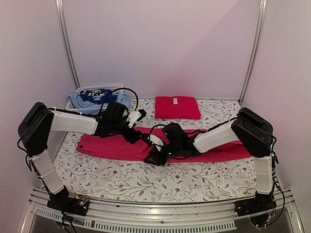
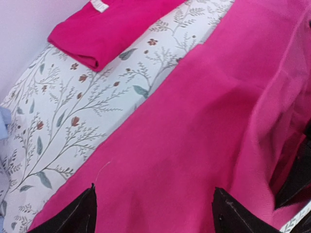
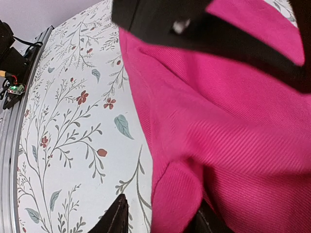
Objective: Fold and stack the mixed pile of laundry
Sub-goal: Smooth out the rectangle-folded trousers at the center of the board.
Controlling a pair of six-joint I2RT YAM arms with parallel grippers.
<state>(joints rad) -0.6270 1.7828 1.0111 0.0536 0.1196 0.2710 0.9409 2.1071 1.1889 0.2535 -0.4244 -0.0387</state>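
- Top external view: a long pink-magenta garment [image 1: 112,145] lies flat across the middle of the floral table cover [image 1: 146,187], running from 9 o'clock to 3 o'clock.
- A folded pinkish-red garment [image 1: 177,108] sits apart from it at about 12 o'clock, near the back wall, with a small white label showing on top.
- At 10 o'clock a white slatted basket [image 1: 69,105] holds light blue cloths [image 1: 80,102] with a dark blue white-printed garment [image 1: 97,95] on top of them.
- Both arms reach in from the sides and meet over the middle of the long garment, the left from 9 o'clock and the right from 3 o'clock.
- Left gripper [image 2: 154,190]: its 2 dark fingers stand wide apart above the flat magenta cloth. Nothing is caught between them, and the cloth below lies smooth apart from a few soft creases.
- Right gripper [image 3: 163,209]: it sits at the garment's near edge, toward 6 o'clock. Its fingers are partly apart, and a raised fold of that edge lies between them. A strip of table cover shows between 1 finger and the fold, so the jaws are not clamped on it.
- In the right wrist view an aluminium rail [image 3: 10,145] runs along the table's edge at 9 o'clock of that picture.
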